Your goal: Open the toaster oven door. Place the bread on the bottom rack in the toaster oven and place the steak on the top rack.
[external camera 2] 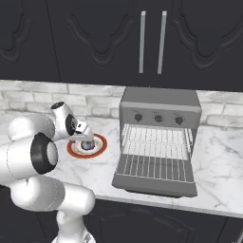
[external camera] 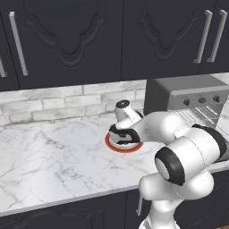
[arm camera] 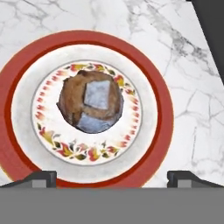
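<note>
The bread [arm camera: 90, 107] sits mid-plate [arm camera: 148, 131], well inside its red rim. The hand [arm camera: 112, 177] hangs above, fingers spread wide, holding nothing. Bare marble surface [external camera: 53, 156] lies leftward; the toaster oven door [external camera 2: 154, 173] is down.

A rendered home kitchen; dark cabinets [external camera 2: 152, 38], white brick backsplash [external camera: 58, 105], marble worktop [external camera: 49, 156], grey toaster oven [external camera 2: 159, 102]
</note>
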